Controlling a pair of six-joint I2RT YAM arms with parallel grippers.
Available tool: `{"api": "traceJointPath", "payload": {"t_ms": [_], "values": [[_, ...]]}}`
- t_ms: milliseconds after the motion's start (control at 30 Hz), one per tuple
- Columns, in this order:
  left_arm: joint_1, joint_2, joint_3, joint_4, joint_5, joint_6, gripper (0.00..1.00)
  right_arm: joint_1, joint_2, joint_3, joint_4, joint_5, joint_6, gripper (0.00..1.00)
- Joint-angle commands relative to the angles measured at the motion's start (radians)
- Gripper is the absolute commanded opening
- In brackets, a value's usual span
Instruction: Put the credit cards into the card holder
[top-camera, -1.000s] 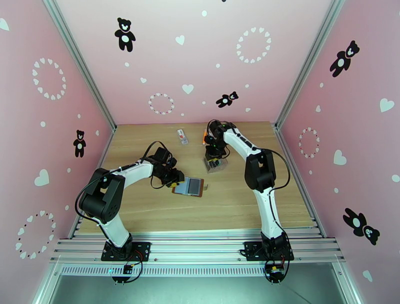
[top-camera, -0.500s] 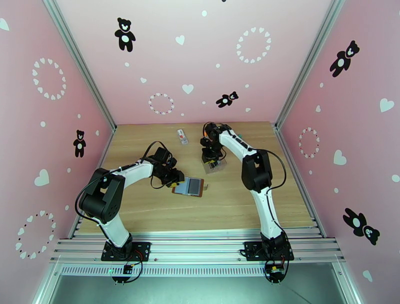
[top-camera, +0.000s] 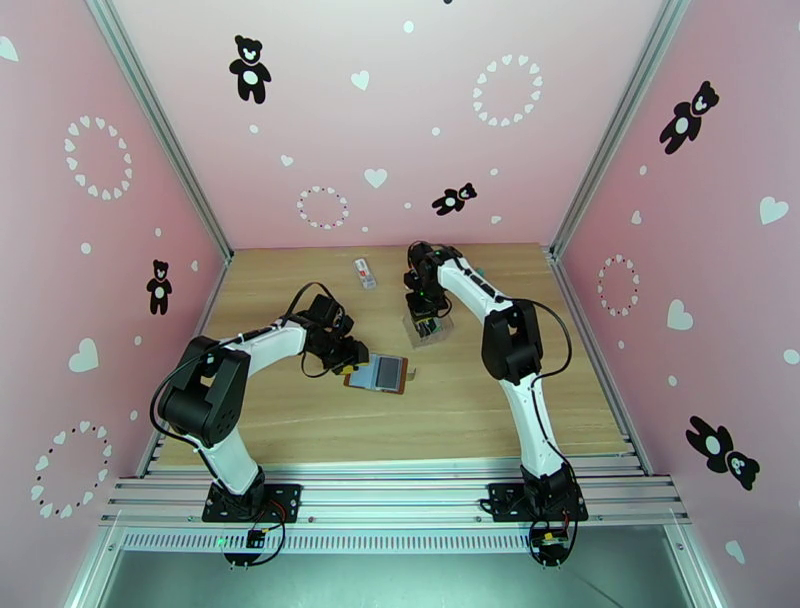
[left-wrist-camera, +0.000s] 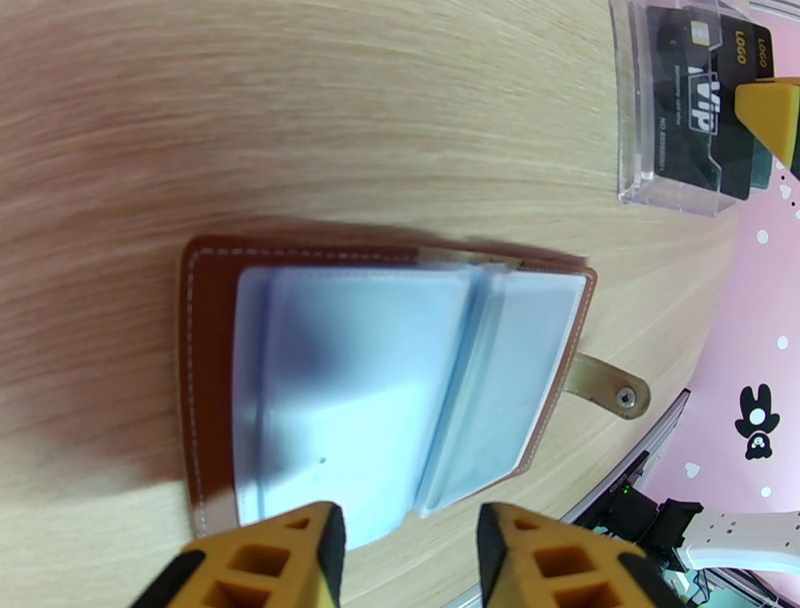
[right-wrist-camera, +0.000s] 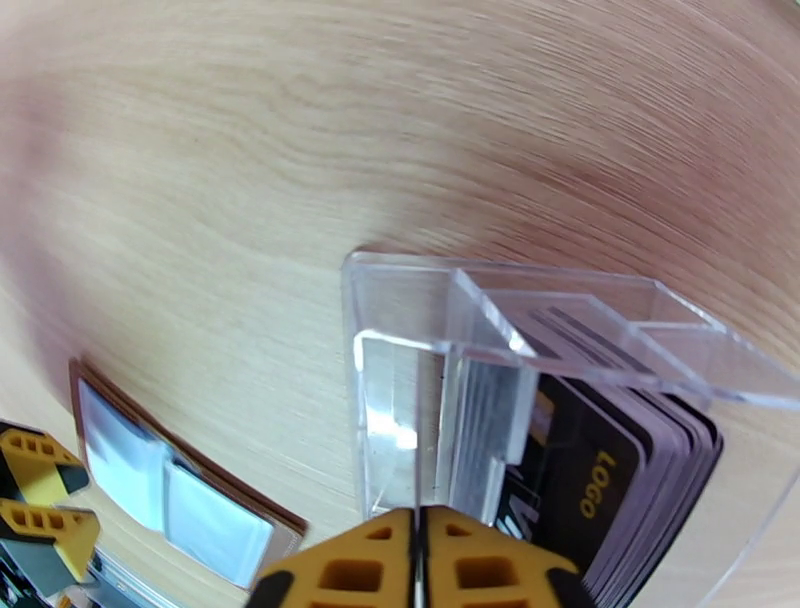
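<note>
Card holder (top-camera: 378, 374) lies open and flat mid-surface (top-camera: 300, 420), pockets up. From the top camera its long axis runs 9–3 o'clock and the snap tab (left-wrist-camera: 610, 385) points to 3.

Left jaws: apart, at the holder's 9 o'clock end. In the left wrist view the yellow fingertips (left-wrist-camera: 300, 560) sit at 6 o'clock and straddle the holder's near edge. The grey-blue pocket leaves fall in line with the gap. Contact: cannot tell.

Credit cards (right-wrist-camera: 600, 480): dark, stacked on edge inside a clear case (top-camera: 430, 332), at 1 o'clock from the holder and well apart from it. Faces printed "VIP" and "LOGO".

Right jaws: pressed together, above the clear case. In the right wrist view they are at 6 o'clock, with a vertical wall of the case running down to their seam and the card stack at their 2 o'clock. Cannot tell if anything thin is pinched.

Count:
- 1 card holder
- 1 clear case
- 1 white-and-red packet (top-camera: 366, 272), at 12 o'clock from the holder
- cards: at least 2 faces readable, more edges behind, exact number not legible
</note>
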Motion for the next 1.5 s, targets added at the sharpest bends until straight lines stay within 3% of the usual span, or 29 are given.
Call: {"api": "traceJointPath", "payload": {"t_ms": [0, 200, 533, 733, 867, 1100, 1467], "values": [[0.006, -0.01, 0.006, -0.008, -0.011, 0.002, 0.41, 0.008, 0.0, 0.035, -0.028, 0.014, -0.003, 0.0], [0.006, -0.02, 0.008, -0.006, -0.016, -0.005, 0.41, 0.011, -0.066, 0.04, -0.026, 0.07, 0.007, 0.0], [0.035, -0.08, 0.017, -0.014, -0.044, -0.029, 0.41, 0.083, -0.359, -0.024, 0.006, 0.175, 0.101, 0.0], [0.103, -0.103, -0.025, 0.001, -0.021, -0.031, 0.41, 0.09, -0.628, -0.482, 0.312, -0.051, 0.347, 0.0], [0.124, -0.075, -0.037, -0.01, -0.008, -0.004, 0.41, 0.128, -0.714, -0.811, 0.58, -0.185, 0.584, 0.0], [0.125, -0.007, -0.049, 0.001, 0.041, 0.014, 0.38, 0.276, -0.658, -0.998, 0.861, -0.178, 0.757, 0.0], [0.111, 0.05, -0.054, -0.015, 0.035, 0.023, 0.31, 0.292, -0.542, -1.049, 1.011, -0.151, 0.883, 0.0]]}}
